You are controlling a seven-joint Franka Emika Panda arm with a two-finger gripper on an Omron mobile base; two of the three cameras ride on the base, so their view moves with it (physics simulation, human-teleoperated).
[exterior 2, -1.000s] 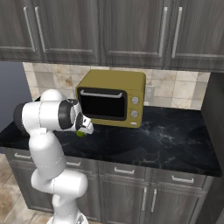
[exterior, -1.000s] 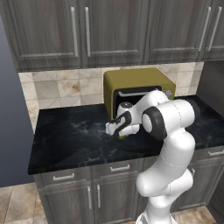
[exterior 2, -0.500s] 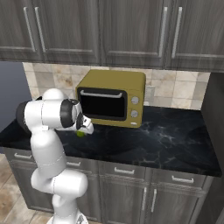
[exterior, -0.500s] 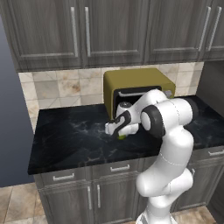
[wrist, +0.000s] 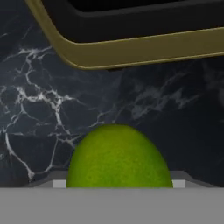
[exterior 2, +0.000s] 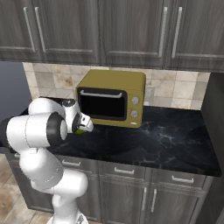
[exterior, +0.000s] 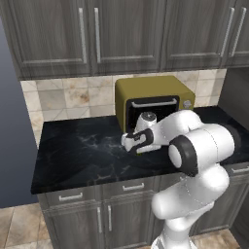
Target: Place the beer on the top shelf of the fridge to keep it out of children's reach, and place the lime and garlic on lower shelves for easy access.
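We see our claw (exterior: pixel 137 144) low over the black marbled tabletop (exterior: pixel 82 153), just in front of the olive-yellow microwave (exterior: pixel 151 99). The lime (wrist: pixel 118 159) sits right between the claw's fingers; in the hand view it bulges up large and yellow-green at the bottom, with a pale finger (wrist: pixel 59 183) showing at each of its sides. We read the claw as closed on the lime, the fingers pressed against its flanks.

From the right base view we catch a sliver of the lime (exterior 2: pixel 79 130) peeking out beside the claw (exterior 2: pixel 84 127), close above the tabletop (exterior 2: pixel 166 140); we cannot tell whether the fruit touches the surface beneath it.

Ahead of the claw in the hand view lies bare dark marble (wrist: pixel 39 113), and beyond that the rounded lower edge of the microwave (wrist: pixel 131 52). Above the claw hang dark wood-grain cupboards (exterior: pixel 121 34), and behind it a tiled backsplash (exterior: pixel 68 99).
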